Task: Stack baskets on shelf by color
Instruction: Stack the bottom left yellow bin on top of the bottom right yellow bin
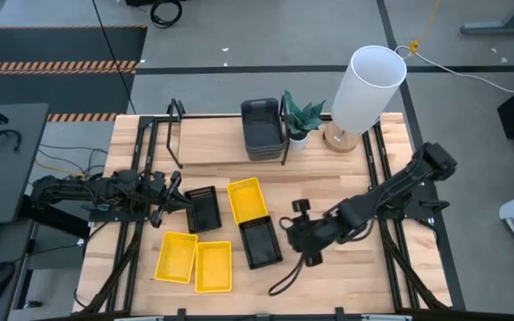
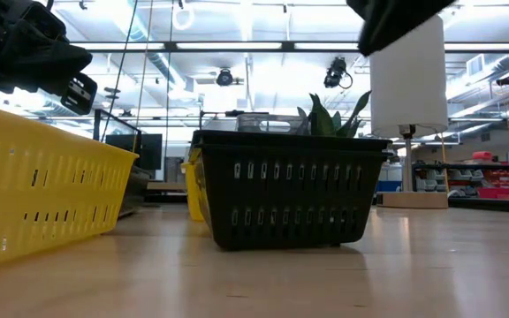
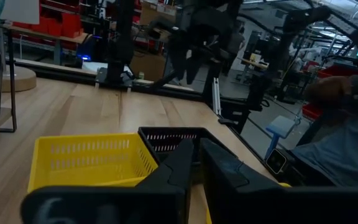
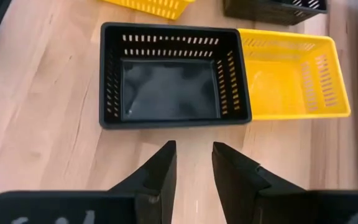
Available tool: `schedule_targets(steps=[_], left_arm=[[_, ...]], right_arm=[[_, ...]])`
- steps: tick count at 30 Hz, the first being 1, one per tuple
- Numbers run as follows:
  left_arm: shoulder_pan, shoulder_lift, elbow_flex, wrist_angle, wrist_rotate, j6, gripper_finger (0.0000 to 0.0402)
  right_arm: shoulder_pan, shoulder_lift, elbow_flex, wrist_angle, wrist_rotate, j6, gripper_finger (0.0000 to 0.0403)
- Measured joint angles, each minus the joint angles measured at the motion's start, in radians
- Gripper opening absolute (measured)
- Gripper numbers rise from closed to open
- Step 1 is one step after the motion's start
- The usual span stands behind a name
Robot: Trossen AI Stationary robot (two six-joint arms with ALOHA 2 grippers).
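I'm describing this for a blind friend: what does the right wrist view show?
The right gripper, fingers slightly apart and holding nothing, hovers over the wooden table just short of an empty black mesh basket. A yellow basket sits touching it.

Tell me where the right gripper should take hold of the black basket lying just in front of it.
Probably the near long rim of the black basket, approached from above. It sits upright and empty, that wall faces the right gripper, and its open fingers could straddle it. The far short side touches a yellow basket, so avoid that one.
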Motion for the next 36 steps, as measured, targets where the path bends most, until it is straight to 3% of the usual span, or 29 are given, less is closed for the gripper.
schedule_targets(steps=[8, 20, 29, 36], left_arm=[[0.0, 0.0, 0.0, 0.0, 0.0, 0.0, 0.0031], [0.0, 0.0, 0.0, 0.0, 0.0, 0.0, 0.0038], [0.0, 0.0, 0.0, 0.0, 0.0, 0.0, 0.003], [0.0, 0.0, 0.0, 0.0, 0.0, 0.0, 0.0036]], right_arm=[[0.0, -0.169, -0.209, 0.129, 0.007, -0.058, 0.0108], [-0.101, -0.449, -0.33, 0.428, 0.069, -0.439, 0.0108], [-0.144, -0.557, -0.431, 0.515, 0.011, -0.409, 0.0108], [-0.145, -0.607, -0.426, 0.546, 0.033, -0.42, 0.0108]])
